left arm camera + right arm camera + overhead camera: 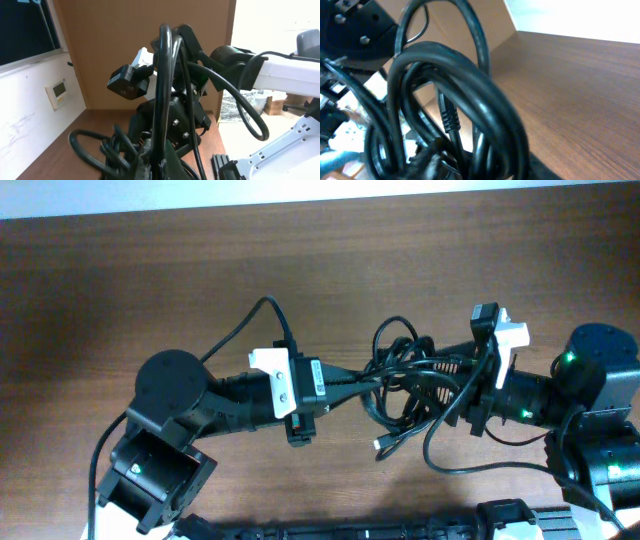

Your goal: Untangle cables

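Note:
The cables (402, 385) are a knotted bunch of thin black cords at the middle of the wooden table (150, 270), between my two arms. One small plug end (382, 445) trails toward the front. My left gripper (368, 380) reaches in from the left and is shut on one cord, which runs straight up between its fingers in the left wrist view (162, 85). My right gripper (442, 372) reaches in from the right. Its fingers (445, 160) are mostly hidden behind the looped cables (455, 70) and are still closing on them.
My left arm's base (165, 390) sits at the front left and my right arm's base (600, 380) at the right edge. Each arm's own thicker wire loops beside it (240, 330). A black rail (400, 530) runs along the front edge.

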You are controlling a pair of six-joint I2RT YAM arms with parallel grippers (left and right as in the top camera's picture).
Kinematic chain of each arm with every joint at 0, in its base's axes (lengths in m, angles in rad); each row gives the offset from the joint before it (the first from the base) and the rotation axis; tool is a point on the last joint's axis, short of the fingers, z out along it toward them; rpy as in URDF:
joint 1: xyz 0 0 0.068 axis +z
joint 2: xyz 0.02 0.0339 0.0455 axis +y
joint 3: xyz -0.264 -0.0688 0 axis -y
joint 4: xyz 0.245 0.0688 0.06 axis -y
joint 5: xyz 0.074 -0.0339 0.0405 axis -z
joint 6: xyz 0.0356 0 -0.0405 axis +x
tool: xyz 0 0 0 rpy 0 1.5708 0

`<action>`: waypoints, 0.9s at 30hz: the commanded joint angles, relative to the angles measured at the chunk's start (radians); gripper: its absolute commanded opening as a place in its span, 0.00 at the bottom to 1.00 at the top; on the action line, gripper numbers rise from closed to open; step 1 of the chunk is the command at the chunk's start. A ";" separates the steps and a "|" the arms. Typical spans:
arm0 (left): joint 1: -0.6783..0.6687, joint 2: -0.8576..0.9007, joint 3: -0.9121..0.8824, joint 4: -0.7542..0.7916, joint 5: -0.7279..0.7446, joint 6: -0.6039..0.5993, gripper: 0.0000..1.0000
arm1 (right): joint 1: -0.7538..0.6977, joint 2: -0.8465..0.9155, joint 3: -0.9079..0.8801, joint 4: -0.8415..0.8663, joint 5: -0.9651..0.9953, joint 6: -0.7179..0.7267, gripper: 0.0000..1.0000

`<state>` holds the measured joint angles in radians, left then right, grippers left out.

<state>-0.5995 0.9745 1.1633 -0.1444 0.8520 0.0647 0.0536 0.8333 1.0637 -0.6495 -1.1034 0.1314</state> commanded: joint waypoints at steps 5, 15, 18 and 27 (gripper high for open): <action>0.005 0.003 0.025 -0.076 -0.240 -0.066 0.74 | -0.003 -0.001 0.002 0.004 0.053 -0.023 0.04; 0.015 0.002 0.025 -0.311 -0.482 -0.603 0.99 | -0.003 -0.001 0.002 0.153 0.224 0.095 0.04; 0.015 0.009 0.025 -0.302 -0.446 -0.649 0.99 | -0.003 -0.001 0.002 0.179 0.199 0.113 0.04; -0.003 0.190 0.025 -0.285 -0.381 -0.647 0.56 | -0.003 -0.002 0.002 0.175 0.192 0.114 0.04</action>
<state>-0.5964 1.1076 1.1736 -0.4294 0.4614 -0.5800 0.0528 0.8371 1.0618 -0.4820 -0.8894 0.2367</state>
